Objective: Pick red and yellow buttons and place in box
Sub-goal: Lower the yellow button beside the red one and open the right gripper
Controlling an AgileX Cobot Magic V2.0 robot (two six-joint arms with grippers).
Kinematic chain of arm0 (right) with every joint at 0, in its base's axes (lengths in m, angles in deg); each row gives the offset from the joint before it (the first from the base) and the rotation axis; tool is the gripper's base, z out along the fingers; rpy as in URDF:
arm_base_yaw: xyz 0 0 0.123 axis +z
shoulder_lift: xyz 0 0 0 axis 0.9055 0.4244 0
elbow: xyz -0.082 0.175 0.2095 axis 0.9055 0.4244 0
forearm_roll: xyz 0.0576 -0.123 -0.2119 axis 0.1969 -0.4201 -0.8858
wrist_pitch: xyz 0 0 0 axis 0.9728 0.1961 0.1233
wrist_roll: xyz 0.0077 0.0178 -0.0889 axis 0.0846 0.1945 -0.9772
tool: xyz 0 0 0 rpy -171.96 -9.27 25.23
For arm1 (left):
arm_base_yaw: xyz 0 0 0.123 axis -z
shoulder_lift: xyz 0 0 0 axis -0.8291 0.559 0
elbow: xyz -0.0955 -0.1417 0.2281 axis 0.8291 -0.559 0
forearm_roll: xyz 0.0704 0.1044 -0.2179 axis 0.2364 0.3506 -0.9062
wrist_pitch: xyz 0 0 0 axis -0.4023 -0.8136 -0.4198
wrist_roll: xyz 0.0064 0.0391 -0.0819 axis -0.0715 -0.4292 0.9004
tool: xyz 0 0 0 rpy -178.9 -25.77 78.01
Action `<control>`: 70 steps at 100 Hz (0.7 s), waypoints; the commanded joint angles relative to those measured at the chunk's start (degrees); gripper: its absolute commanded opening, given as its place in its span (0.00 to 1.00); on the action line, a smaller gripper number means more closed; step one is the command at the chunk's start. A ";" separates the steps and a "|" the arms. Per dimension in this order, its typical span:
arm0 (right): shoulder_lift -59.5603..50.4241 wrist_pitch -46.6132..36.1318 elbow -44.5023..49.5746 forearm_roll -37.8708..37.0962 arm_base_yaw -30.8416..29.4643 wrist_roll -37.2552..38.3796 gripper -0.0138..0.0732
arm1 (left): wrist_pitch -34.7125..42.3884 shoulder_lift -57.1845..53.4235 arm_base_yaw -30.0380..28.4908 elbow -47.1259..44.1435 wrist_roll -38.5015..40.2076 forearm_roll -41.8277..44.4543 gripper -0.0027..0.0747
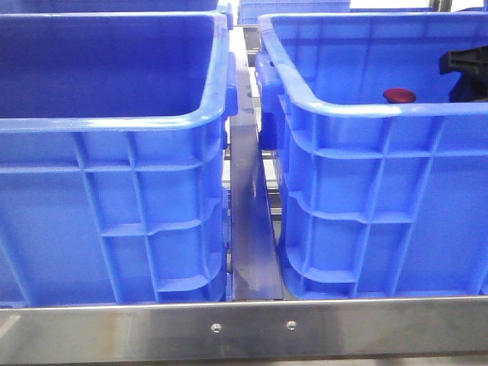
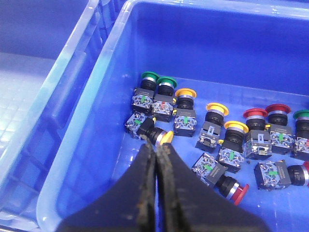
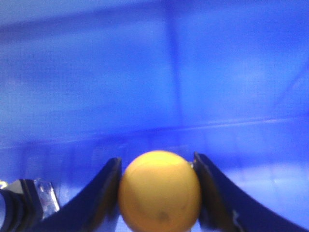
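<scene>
Two alike blue boxes stand side by side. The left box (image 1: pixel 114 122) shows nothing inside; the same box (image 2: pixel 29 111) has a bare floor in the left wrist view. The right box (image 1: pixel 366 110) (image 2: pixel 96 121) holds several red, yellow and green buttons. One red cap (image 1: pixel 399 95) peeks over its rim. My left gripper (image 2: pixel 155 144) is shut and empty, its tips just short of a yellow button (image 2: pixel 161 137) lying on its side. My right gripper (image 3: pixel 157 166) is shut on a yellow button (image 3: pixel 159 191), low inside a blue box.
A steel strip (image 1: pixel 252 229) runs between the boxes, and a steel rail (image 1: pixel 244 328) crosses the front. A black arm part (image 1: pixel 465 65) hangs over the right box. Another button's contact block (image 3: pixel 29 203) lies close beside the right gripper.
</scene>
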 commanded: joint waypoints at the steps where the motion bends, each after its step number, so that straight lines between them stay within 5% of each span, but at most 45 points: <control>1: -1.55 1.91 0.07 -0.24 -0.04 -0.39 0.62 | 4.07 0.04 -0.26 1.49 -0.04 0.75 0.01; 23: -3.10 1.98 0.07 -0.03 -0.04 -0.39 0.76 | 4.07 0.04 -0.26 1.49 -0.04 0.49 0.01; 70: -23.15 1.85 8.96 0.56 -0.04 -0.39 0.76 | 4.07 0.04 -0.26 1.49 -0.04 0.49 0.01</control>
